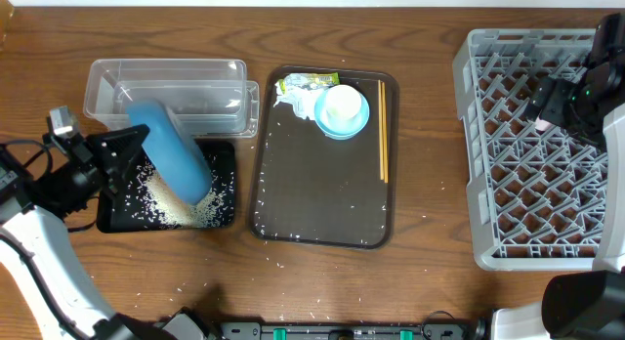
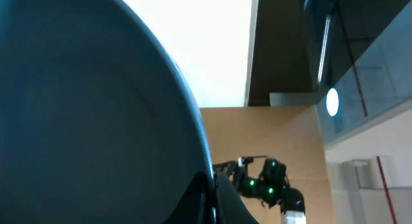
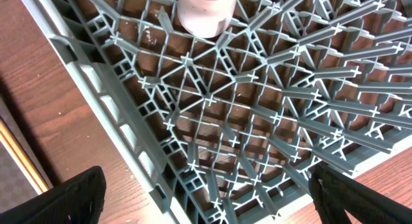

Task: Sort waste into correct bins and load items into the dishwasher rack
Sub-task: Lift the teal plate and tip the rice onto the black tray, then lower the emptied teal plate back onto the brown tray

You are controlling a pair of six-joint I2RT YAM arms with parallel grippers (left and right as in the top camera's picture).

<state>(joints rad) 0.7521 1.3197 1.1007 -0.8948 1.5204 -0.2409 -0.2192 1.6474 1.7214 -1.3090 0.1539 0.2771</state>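
One blue dish [image 1: 172, 150], in left gripper [image 1: 138, 138], tilts over black tray [image 1: 228, 162].

Well left of the dishwasher rack [image 1: 472, 184], the left arm [image 1: 44, 247] is clad in smooth white shells, joined by black sections and trailed by thin black cables. The left tool [image 1: 140, 143] is matt black, with a small grey block mounted behind it. Over the rack, the right arm [image 1: 586, 96] is cased in black and marked by a green light. The fingers [image 3: 74, 198] of the right tool [image 3: 206, 197] are dull black and blunt.

Brown wood tbl [image 1: 430, 27], bright ceiling [image 2: 206, 37]
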